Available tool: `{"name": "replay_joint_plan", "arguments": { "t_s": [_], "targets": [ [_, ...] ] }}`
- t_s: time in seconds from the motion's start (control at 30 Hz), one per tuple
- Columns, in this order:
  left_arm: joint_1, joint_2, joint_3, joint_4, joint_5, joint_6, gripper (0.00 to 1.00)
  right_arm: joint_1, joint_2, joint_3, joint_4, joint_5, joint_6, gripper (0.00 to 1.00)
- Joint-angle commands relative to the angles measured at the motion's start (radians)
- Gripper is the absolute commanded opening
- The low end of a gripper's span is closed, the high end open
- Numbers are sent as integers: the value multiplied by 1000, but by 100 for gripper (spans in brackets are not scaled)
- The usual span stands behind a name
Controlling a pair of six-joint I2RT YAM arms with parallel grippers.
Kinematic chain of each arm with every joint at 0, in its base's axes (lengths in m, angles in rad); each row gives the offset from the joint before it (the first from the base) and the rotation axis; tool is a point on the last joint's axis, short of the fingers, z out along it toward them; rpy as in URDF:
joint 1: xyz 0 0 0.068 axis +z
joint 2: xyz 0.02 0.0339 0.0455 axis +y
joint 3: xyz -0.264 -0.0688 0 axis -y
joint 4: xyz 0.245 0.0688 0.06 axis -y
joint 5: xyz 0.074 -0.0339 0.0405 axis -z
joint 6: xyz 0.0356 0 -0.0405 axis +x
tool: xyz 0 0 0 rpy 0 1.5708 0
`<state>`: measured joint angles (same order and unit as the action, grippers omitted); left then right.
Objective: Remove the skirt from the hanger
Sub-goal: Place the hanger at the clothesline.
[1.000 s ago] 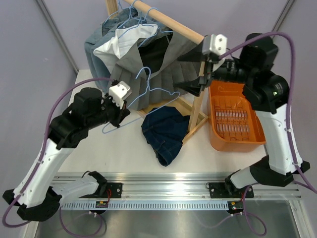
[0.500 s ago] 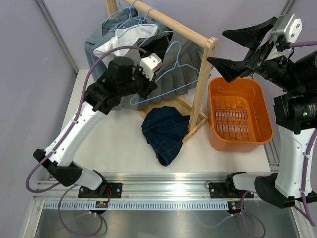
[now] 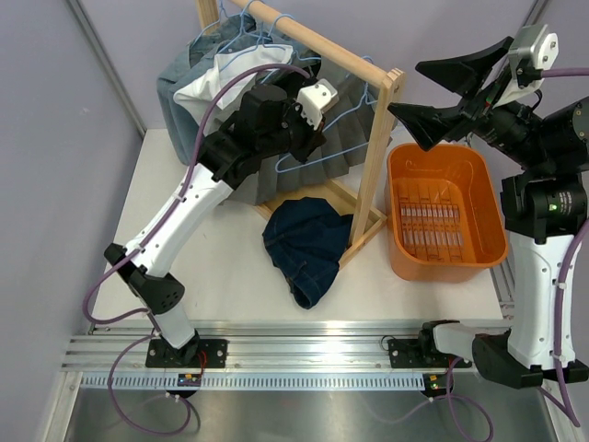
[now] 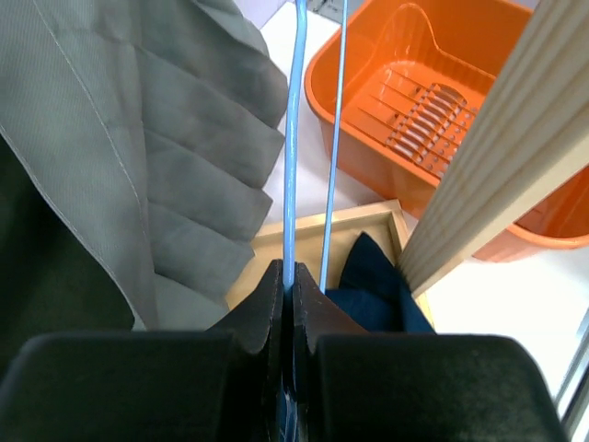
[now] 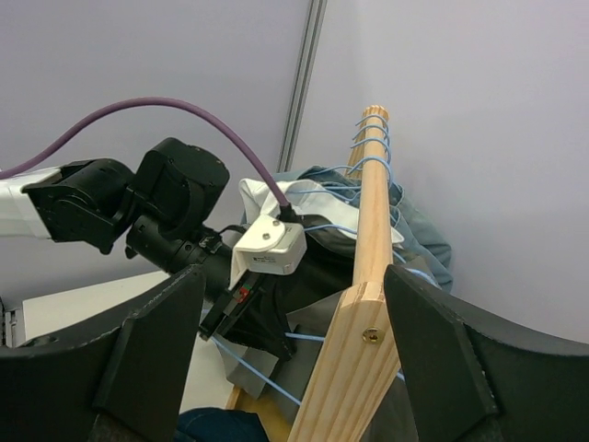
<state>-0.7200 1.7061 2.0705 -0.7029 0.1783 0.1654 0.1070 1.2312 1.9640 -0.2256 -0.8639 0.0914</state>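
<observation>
Crowding the hanger (image 4: 293,138) are pleated grey fabric (image 4: 184,157), wooden post (image 4: 497,184), basket (image 4: 368,110).

Top camera: high behind arm bases, looking down on white table (image 3: 230,276). Left wrist camera: close on blue wire hanger (image 4: 293,138), pale wooden clothes rack (image 4: 497,175) and orange plastic basket (image 4: 368,46) beyond. Right wrist camera: raised, facing back at same rack, left gripper (image 5: 219,330).

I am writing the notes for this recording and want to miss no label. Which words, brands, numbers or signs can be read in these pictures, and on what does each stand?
No text can be read in any view.
Small red parts on the rail below the arm bases: too small to tell whether they carry any marking.
Orange basket, wooden rack, grey skirt, blue hanger: no print visible.
</observation>
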Motion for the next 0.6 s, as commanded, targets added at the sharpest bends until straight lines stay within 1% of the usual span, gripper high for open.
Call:
{"name": "replay_joint_plan", "arguments": {
  "t_s": [0.0, 0.3, 0.57],
  "targets": [
    [-10, 7, 83, 103, 3, 14, 0, -10, -25, -22, 74, -32, 44, 86],
    [-32, 89, 198, 131, -5, 11, 0, -20, -44, -59, 112, -43, 74, 86],
    [-38, 98, 217, 212, -19, -3, 0, -24, -61, -97, 147, -47, 100, 86]
  ]
}}
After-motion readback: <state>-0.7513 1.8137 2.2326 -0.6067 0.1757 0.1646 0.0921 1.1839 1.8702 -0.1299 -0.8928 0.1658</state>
